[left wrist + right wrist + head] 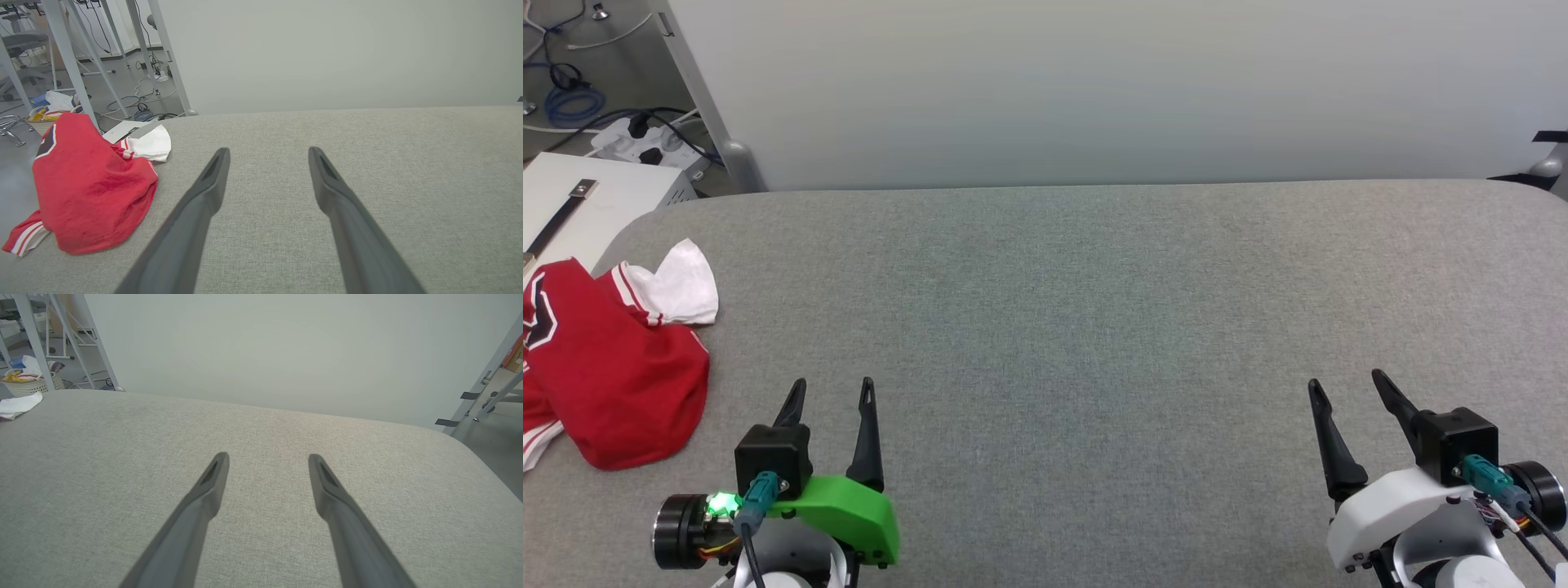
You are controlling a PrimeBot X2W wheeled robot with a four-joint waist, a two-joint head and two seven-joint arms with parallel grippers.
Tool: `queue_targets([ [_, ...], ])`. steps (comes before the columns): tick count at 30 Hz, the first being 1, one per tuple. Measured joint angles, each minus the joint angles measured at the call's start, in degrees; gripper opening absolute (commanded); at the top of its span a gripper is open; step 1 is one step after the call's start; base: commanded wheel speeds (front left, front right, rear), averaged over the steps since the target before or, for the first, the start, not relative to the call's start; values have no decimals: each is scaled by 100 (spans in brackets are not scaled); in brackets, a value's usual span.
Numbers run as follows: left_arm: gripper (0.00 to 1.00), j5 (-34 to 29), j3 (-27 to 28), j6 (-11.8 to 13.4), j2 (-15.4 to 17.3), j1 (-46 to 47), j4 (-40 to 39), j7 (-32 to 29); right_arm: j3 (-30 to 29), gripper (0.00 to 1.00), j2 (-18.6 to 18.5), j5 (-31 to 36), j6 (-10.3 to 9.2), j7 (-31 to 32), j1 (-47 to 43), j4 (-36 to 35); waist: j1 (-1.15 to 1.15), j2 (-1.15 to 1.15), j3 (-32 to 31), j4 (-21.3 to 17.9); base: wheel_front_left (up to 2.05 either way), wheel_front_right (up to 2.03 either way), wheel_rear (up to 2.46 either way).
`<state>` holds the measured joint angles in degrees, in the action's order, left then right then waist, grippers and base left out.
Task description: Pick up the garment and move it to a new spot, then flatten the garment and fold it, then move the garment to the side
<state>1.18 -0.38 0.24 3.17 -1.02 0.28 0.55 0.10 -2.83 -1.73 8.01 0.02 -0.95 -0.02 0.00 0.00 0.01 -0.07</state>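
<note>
The garment [613, 367] is a red jersey with white sleeves and striped trim, lying crumpled at the table's far left edge and partly hanging over it. In the left wrist view the garment [90, 188] sits to the left of my fingers, with a white sleeve at its top. My left gripper [833, 385] hovers open near the front edge, just right of the garment and apart from it. My right gripper [1343, 380] is open at the front right over bare cloth. A white sleeve corner [18, 405] shows at the far left of the right wrist view.
The grey fabric table [1094, 310] stretches wide between the two grippers. A pale wall panel [1094, 82] stands behind it. Off the left side are a white box [596, 200], cables and a power strip [645, 143] on the floor, and metal frame legs [69, 61].
</note>
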Motion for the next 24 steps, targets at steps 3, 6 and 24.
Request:
queue_targets([
  [3,100,46,-30,-1,0,0,22,56,4,100,0,-78,0,-75,0,9,0,0,3,-5,0,0,0],
  [6,100,83,-48,-8,0,0,38,100,4,100,0,-121,0,-108,0,9,0,0,6,-10,0,0,0],
  [24,100,205,-105,-52,0,4,118,302,-22,100,1,-378,0,-264,0,-82,0,0,21,-45,0,0,0],
])
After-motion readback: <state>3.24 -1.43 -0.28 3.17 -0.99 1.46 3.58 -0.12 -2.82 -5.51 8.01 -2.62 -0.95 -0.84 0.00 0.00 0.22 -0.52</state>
